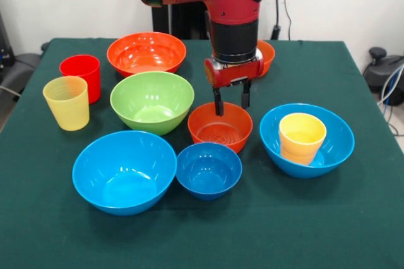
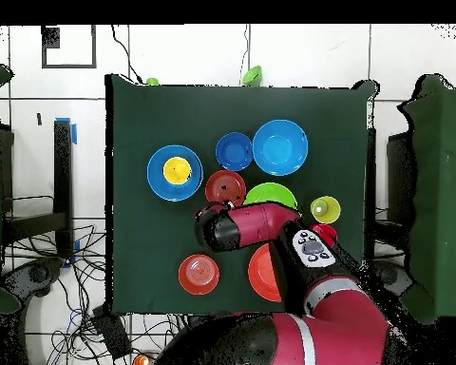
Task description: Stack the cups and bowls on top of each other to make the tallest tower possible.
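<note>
Orange small bowl (image 1: 220,127) under released gripper (image 1: 231,101) at its far rim, small dark-blue bowl in front

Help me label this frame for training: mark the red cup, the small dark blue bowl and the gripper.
red cup (image 1: 81,72), front view, on its outer wall.
small dark blue bowl (image 1: 208,169), front view, on its inner floor.
gripper (image 1: 231,101), front view, midway between its open fingertips.

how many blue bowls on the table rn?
3: large light-blue bowl at front left, small dark-blue bowl beside it, and another large light-blue bowl at right holding a yellow cup. None appear hidden.
</note>
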Action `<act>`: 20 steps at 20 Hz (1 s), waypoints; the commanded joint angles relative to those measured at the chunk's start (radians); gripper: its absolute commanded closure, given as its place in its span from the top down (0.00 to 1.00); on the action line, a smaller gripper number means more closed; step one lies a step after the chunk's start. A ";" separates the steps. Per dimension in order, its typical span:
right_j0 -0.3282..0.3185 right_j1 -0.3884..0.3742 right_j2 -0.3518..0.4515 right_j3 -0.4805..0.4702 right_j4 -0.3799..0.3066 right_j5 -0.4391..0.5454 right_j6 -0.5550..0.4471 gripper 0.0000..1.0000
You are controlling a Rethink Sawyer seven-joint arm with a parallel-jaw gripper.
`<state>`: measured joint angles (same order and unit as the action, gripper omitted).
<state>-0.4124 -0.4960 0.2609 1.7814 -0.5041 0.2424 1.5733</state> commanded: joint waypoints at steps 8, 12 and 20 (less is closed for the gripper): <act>0.017 0.057 0.075 -0.051 -0.051 -0.052 0.032 1.00; 0.019 0.061 0.070 -0.055 -0.055 -0.056 0.030 1.00; 0.029 0.063 0.051 -0.062 -0.053 -0.081 0.051 0.00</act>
<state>-0.4112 -0.4704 0.2613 1.7774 -0.5039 0.2079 1.5733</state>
